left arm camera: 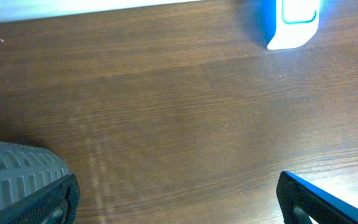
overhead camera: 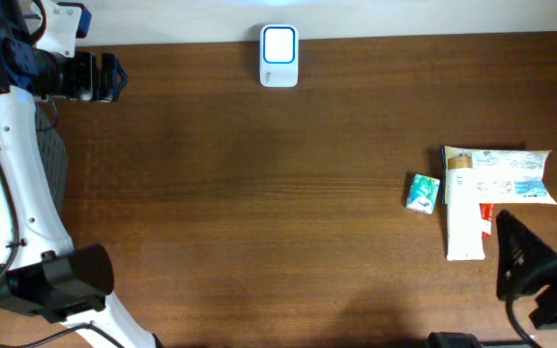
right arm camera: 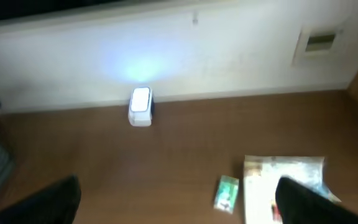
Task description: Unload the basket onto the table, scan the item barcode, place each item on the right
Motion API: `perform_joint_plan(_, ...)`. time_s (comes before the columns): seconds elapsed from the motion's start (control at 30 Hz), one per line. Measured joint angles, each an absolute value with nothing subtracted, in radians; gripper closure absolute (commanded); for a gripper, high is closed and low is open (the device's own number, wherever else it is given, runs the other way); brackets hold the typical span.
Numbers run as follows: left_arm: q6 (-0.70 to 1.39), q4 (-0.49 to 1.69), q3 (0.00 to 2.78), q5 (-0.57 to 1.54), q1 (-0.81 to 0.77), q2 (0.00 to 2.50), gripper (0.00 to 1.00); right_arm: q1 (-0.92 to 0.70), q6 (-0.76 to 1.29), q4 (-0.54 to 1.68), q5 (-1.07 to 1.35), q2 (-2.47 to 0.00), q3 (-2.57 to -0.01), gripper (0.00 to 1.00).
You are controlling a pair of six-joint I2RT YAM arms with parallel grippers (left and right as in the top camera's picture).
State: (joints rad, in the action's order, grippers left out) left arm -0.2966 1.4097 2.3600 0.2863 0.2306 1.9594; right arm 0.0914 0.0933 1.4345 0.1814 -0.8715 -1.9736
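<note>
Resting flat on the brown wooden table [overhead camera: 259, 213], four items lie grouped near the right edge, one of them red. A white tube [overhead camera: 464, 217] lies lengthwise with one end pointing to the front of the table. A white packet with blue print [overhead camera: 511, 176] lies crosswise at the tube's far end, touching or slightly overlapping it; which one I cannot tell. A small green box [overhead camera: 422, 192] sits just beside the tube on its left, apart from it by a thin gap.

At the middle of the table's far edge, well apart from the items, the barcode scanner [overhead camera: 279, 56] stands against the white wall [right arm camera: 229, 56], its white window lit, its body white and blue.

In the overhead view the right gripper [overhead camera: 507, 256] hangs at the front right corner, just beside the near end of the tube. Its dark fingers are spread wide and nothing lies between them. The right wrist view is blurred, but it shows the same wide gap.

Far off at the back left corner is the left gripper [left arm camera: 176, 199]. Its fingers are wide apart over bare wood and it holds nothing. A grey ribbed object [left arm camera: 17, 171] shows beside its left finger.
</note>
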Motion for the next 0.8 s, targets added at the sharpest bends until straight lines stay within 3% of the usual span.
perform_joint_plan(0.2, -0.297, 1.410, 2.360, 0.286, 0.231, 1.959, 0.01, 0.092, 0.083, 0.712, 0.175, -0.490, -1.196, 0.01)
perform_joint_plan(0.43, -0.296, 1.410, 2.360, 0.287, 0.231, 1.959, 0.01, 0.092, 0.080, -0.089, 0.175, -0.242, -0.427, 0.02)
perform_joint_plan(0.7, -0.297, 1.410, 2.360, 0.287, 0.231, 1.959, 0.01, 0.092, 0.079, -0.157, 0.175, -0.015, -0.044, 0.02)
perform_joint_plan(0.8, -0.297, 1.410, 2.360, 0.286, 0.231, 1.959, 0.01, 0.092, 0.079, -0.033, 0.175, -0.014, -0.012, 0.01)
